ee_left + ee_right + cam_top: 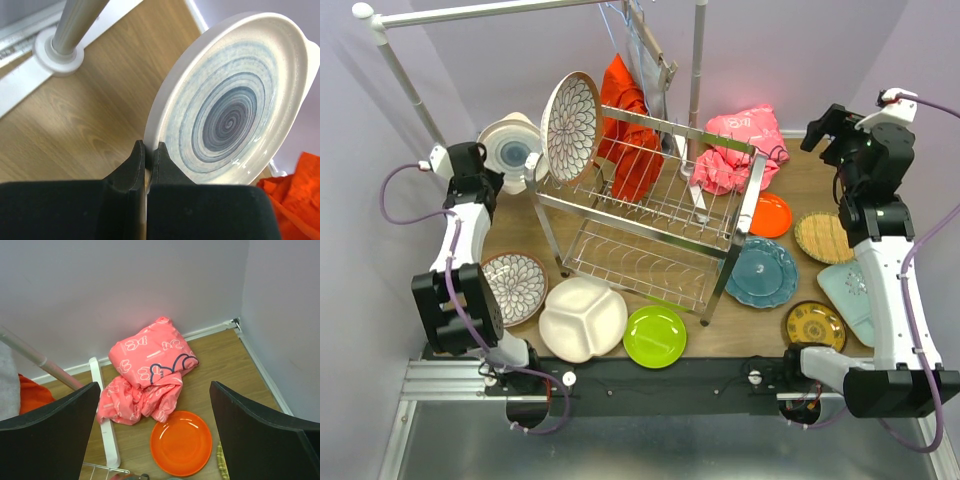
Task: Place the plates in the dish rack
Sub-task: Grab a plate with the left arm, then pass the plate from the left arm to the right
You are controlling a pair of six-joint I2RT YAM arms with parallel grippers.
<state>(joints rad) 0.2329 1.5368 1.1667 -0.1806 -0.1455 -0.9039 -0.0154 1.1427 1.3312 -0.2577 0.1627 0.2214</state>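
My left gripper (pixel 148 150) is shut on the rim of a white plate with a blue spiral (pixel 235 100), held on edge above the table at the back left (pixel 512 150). Beside it stands the steel dish rack (pixel 650 215), with a floral plate (pixel 570 125) upright at its top left end. On the table lie a floral plate (pixel 515 288), a white divided one (pixel 583 318), lime green (pixel 655 336), teal (pixel 761 271) and orange (pixel 181 442). My right gripper (pixel 155 390) hangs open and empty above the orange plate.
A pink cloth (pixel 150 375) lies at the back right and a red cloth (pixel 630 130) hangs behind the rack. The white clothes rail's pole foot (pixel 60 50) is close to my left gripper. Yellow plates (pixel 814 325) and a pale aqua one (pixel 850 290) lie at the right.
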